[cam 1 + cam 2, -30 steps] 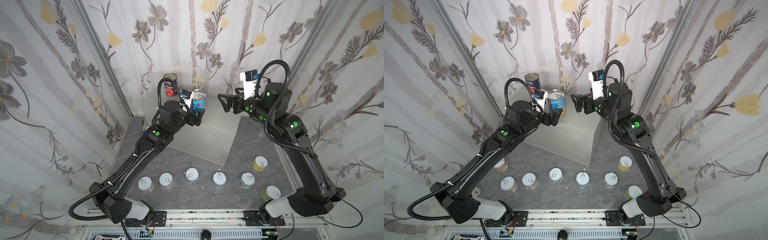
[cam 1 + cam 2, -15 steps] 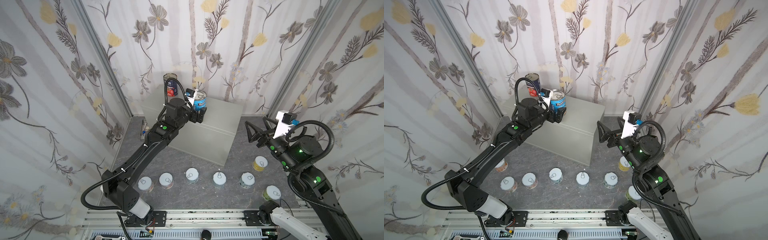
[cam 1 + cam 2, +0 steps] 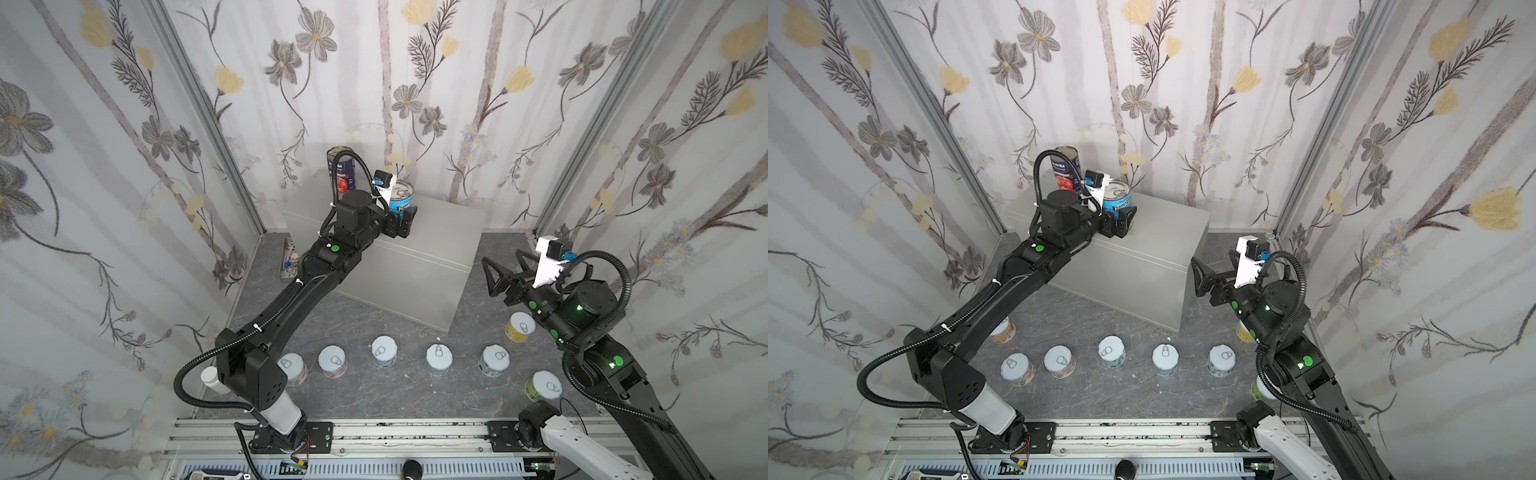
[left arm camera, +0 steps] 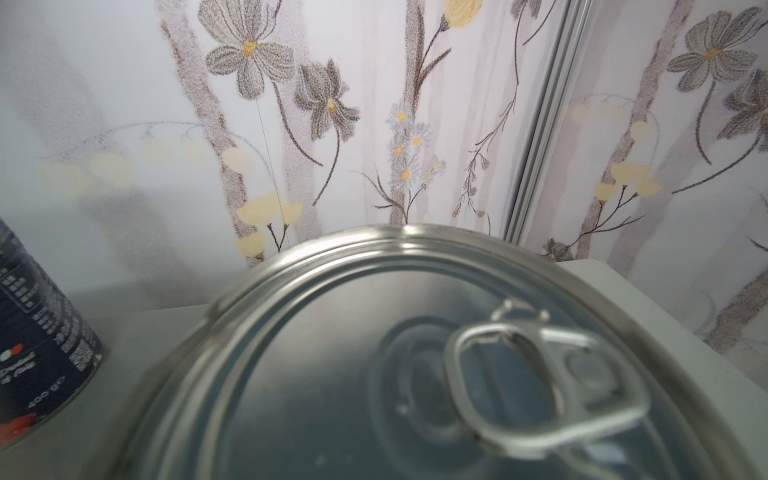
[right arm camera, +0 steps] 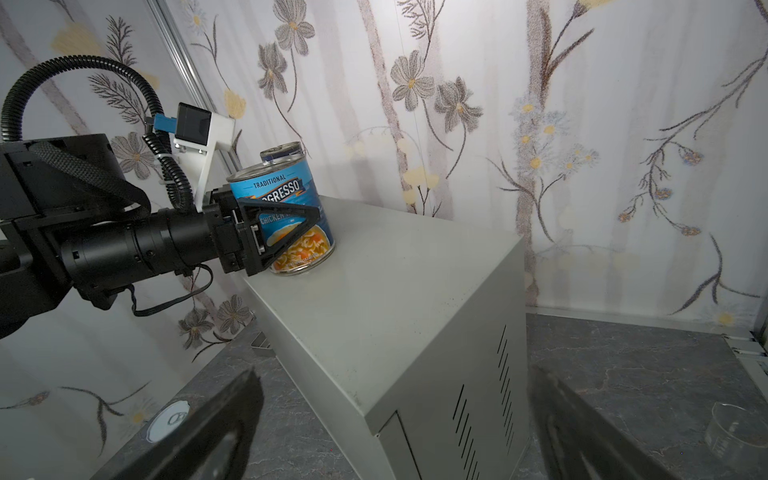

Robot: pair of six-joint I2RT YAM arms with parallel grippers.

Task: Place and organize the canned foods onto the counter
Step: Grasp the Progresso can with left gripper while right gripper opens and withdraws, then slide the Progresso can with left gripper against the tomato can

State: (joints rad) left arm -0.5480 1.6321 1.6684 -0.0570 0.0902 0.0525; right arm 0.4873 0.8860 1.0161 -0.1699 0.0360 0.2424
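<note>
The tall steel can with the blue soup label [image 5: 286, 189] stands upright on the flat top of the light-grey rectangular metal cabinet, the desk [image 5: 395, 291]. It is toward the back left in both top views. The tall steel can with the navy-and-red label [image 3: 343, 172] stands to its left and a little farther back, close but apart. The left end effector [image 3: 402, 218] straddles the blue can low on its body, with its jaws spread as wide as they go. The can's base sits flat on the desk, so I judge it set down and released, though I cannot tell whether a pad brushes the label. The right end effector [image 3: 501, 257] hangs empty over the dark grey marbled floor [image 3: 353, 320] beside the desk's right end, its jaws wide apart.

The short pastel-labelled cans with pale pull-tab lids [image 3: 439, 357] all stand on the floor, so most of the task lies ahead.

The step in hand looks like clearing the left arm from the blue can. To do it well, draw straight back along the line of the fingers, level and without twist. That way neither finger drags the can toward the desk's front edge or knocks it into the navy can. The right arm's likely pick is the yellow-labelled short can [image 3: 520, 328] beneath it. It should come down centred, with one finger on either side of the wall.
</note>
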